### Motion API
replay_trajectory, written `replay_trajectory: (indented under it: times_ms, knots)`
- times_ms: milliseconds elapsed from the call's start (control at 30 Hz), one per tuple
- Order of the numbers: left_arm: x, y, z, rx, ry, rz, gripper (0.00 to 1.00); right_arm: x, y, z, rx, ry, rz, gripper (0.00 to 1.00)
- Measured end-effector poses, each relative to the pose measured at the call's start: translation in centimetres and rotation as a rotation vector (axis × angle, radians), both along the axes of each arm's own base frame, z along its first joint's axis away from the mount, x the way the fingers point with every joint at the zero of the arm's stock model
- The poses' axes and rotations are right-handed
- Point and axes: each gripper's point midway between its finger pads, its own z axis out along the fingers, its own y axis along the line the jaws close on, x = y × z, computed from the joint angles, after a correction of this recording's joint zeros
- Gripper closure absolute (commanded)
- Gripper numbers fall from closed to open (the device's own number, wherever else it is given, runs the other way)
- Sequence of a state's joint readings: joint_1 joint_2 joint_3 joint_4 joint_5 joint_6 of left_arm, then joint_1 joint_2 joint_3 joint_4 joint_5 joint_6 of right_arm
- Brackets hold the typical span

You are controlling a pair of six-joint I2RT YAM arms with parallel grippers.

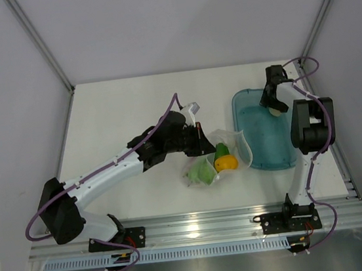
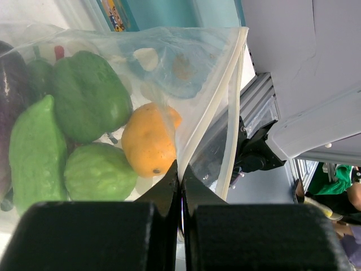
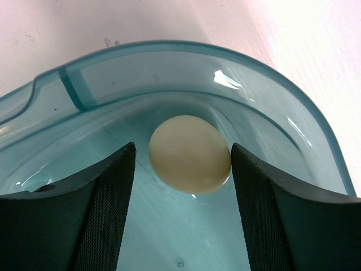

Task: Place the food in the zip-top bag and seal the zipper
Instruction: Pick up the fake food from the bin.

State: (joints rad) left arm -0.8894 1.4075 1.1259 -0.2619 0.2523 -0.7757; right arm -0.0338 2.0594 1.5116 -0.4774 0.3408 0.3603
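Left fingers (image 2: 84, 237) pinch the crinkly clear plastic bag (image 2: 186, 62); right fingers (image 3: 293, 220), parted, flank a smooth cream ovoid (image 3: 189, 153) in a teal tray (image 3: 169, 62).

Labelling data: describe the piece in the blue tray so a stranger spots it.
The teal tray lies right of the bag. Toward its far end, inside the open right gripper, sits a cream egg shape, paler than the colourful bagged pieces.
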Motion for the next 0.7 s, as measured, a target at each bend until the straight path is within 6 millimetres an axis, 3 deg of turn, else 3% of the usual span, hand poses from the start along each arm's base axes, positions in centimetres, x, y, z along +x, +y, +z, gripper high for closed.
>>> replay_trajectory:
  times_ms: [200,300,567,633,700]
  knots:
    - [-0.10,-0.03,0.02,-0.002,0.003,-0.005,0.99,0.01,-0.01,-0.46,-0.017,0.011,-0.003,0.32]
    - [-0.11,-0.03,0.02,-0.002,0.002,-0.006,1.00,-0.04,-0.16,-0.64,-0.026,0.018,-0.002,0.42]
    - [-0.12,-0.03,0.02,-0.002,0.002,-0.007,0.99,-0.14,-0.52,-0.76,-0.046,0.025,-0.007,0.49]
    - [-0.13,-0.04,0.02,-0.002,0.003,-0.007,0.99,-0.17,-0.52,-0.77,-0.052,0.028,-0.004,0.61]
    - [-0.16,-0.04,0.03,-0.002,0.003,-0.009,0.99,-0.17,-0.50,-0.74,-0.060,0.029,-0.001,0.62]
